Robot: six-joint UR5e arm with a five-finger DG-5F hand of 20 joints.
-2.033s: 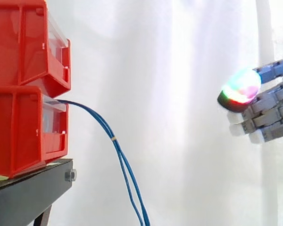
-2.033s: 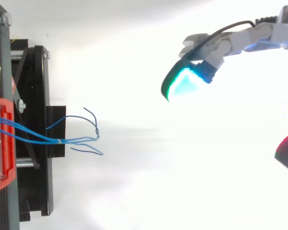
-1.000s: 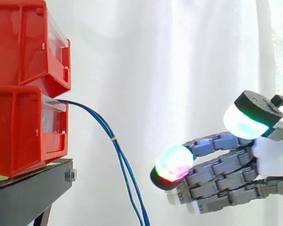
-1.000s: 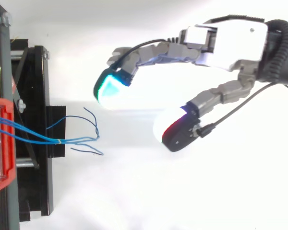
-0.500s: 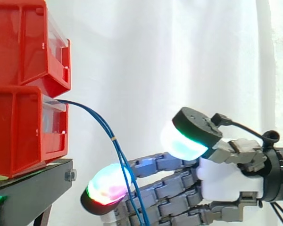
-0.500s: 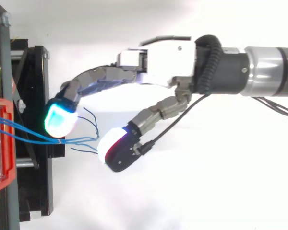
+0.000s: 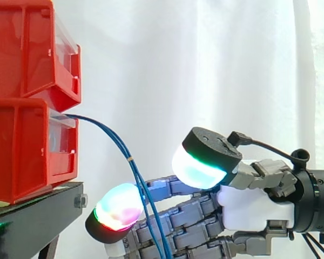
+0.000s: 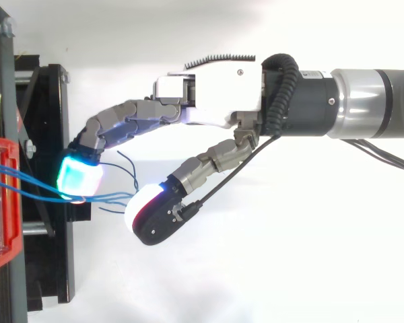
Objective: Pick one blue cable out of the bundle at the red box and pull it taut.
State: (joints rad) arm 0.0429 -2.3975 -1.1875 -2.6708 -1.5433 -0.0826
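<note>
My hand (image 8: pixel 215 101) comes in from the right side of the frame and points left, toward the red box (image 7: pixel 21 145). It is open. The fingers (image 8: pixel 121 124) reach out almost straight and the thumb (image 8: pixel 155 215) stands apart from them. It holds nothing yet.

The blue cables (image 7: pixel 116 143) come out of the lower box at the left. In the side view they bend over and hang down to the bottom middle of the frame, crossing in front of my fingers. In the top view they run from the left edge toward the middle. There a small tie holds them together, and past it the loose ends fan out.

What matters to me is the gap. From above, the cables lie between the glowing finger pad (image 8: pixel 77 178) and the thumb pad. The finger pad is just beside the tie, close to the black stand (image 7: pixel 38 216). The thumb pad is at the loose ends, lower in the frame. I cannot tell if either pad touches a cable.

I think the next job is to close on just one cable. That looks hard, since they lie so close together near the tie.
</note>
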